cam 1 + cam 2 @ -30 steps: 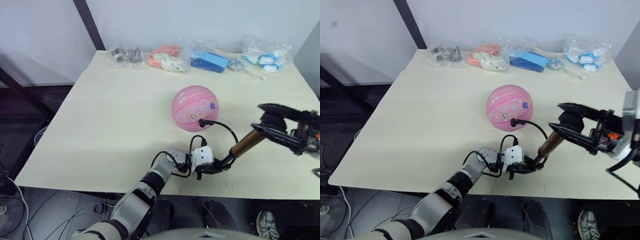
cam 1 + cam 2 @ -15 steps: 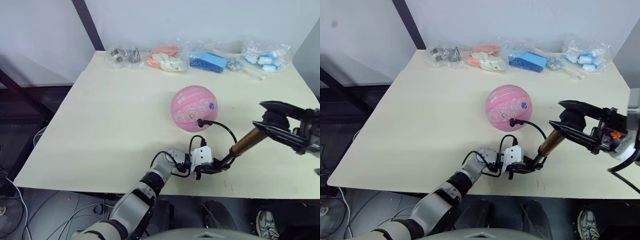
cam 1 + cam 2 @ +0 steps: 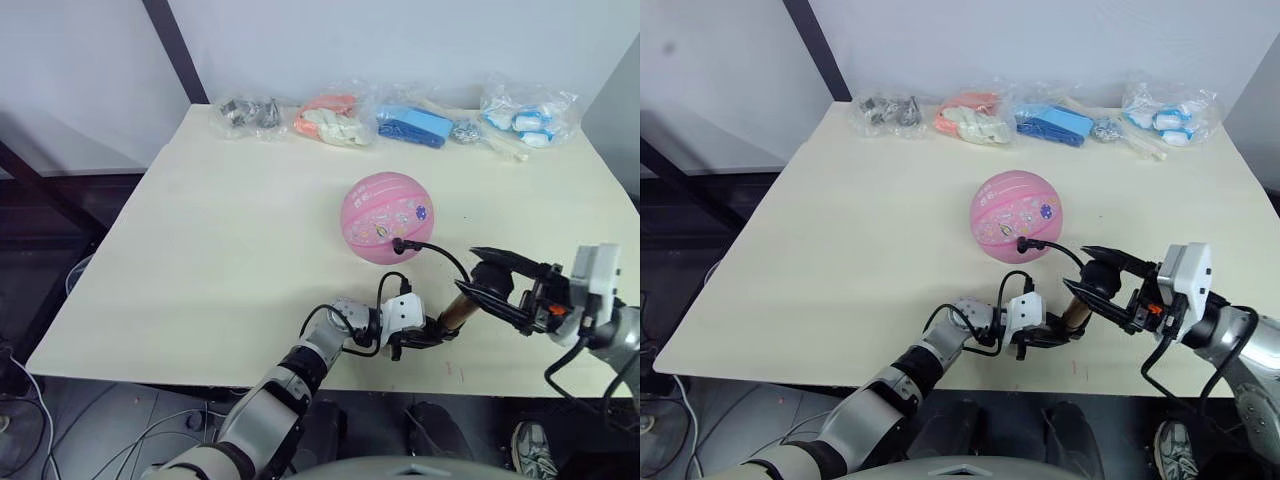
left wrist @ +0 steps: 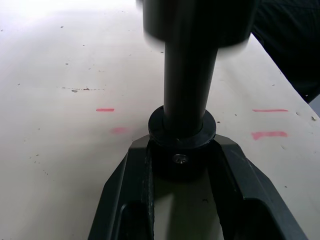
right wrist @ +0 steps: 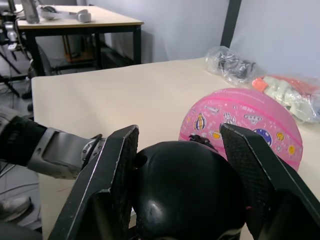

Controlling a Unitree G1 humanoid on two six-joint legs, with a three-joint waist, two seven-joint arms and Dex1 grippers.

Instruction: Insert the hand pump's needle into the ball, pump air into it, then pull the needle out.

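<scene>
The pink ball point(image 3: 388, 218) rests at mid-table. The black fitting of the needle point(image 3: 400, 243) is pressed against the ball's near side, and the pin itself is hidden. From it the black hose point(image 3: 452, 262) arcs down to the hand pump point(image 3: 455, 312), which stands tilted near the table's front edge. My left gripper point(image 3: 428, 335) is shut on the pump's black lower end cap point(image 4: 182, 160). At the upper end, my right gripper point(image 3: 492, 283) is shut on the black handle point(image 5: 185, 195), low and close to the left gripper. Only a short stretch of brass shows.
Several plastic bags point(image 3: 340, 118) of small items line the table's far edge. The table's front edge point(image 3: 300, 388) runs just below the left gripper. Another table point(image 5: 75, 22) stands in the background of the right wrist view.
My right gripper has pushed the pump handle down and leftward toward the left gripper, leaving much less brass showing. Ball, hose fitting and left gripper have stayed put.
</scene>
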